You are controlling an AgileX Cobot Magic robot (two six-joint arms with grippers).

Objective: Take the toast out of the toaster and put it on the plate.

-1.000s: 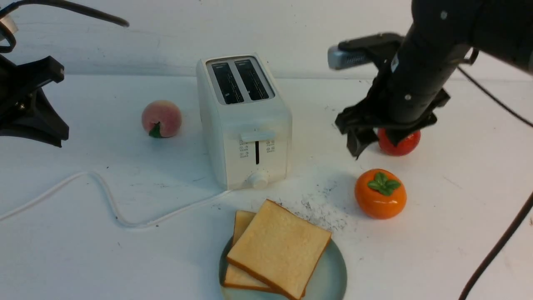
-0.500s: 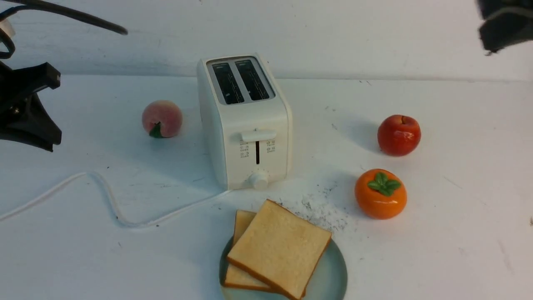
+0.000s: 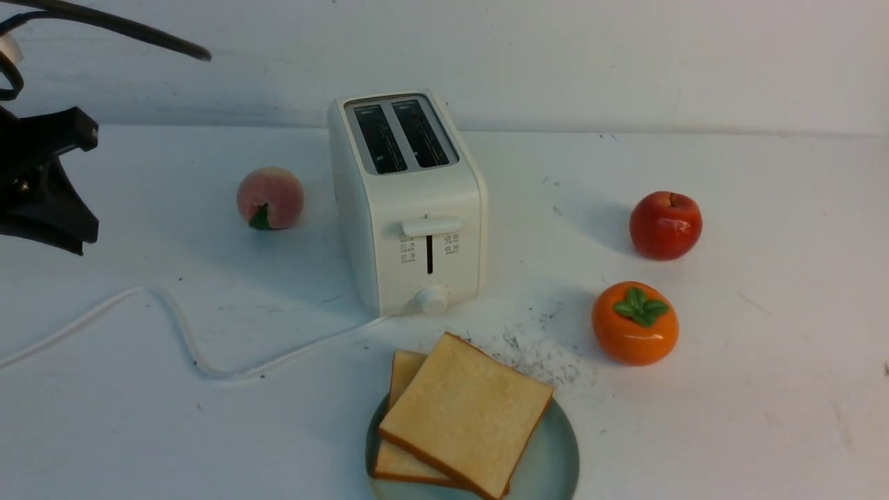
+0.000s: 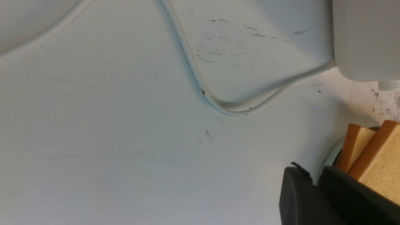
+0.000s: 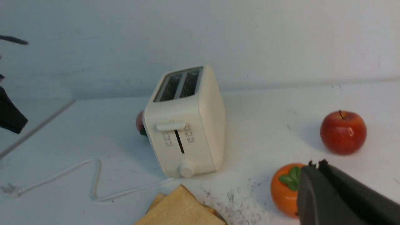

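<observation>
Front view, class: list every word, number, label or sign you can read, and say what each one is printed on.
No text can be read in any view.
The boxy cream-white toaster carries two columns of tiny grey marks beside its lever slot: too small to read.
No brand name, number or label shows anywhere else.

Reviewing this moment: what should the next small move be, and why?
Probably just park the right hand at rest, nothing more. Both slices of toast lie stacked on the plate, the slots of the toaster look empty, and the right hand is shut on nothing.
</observation>
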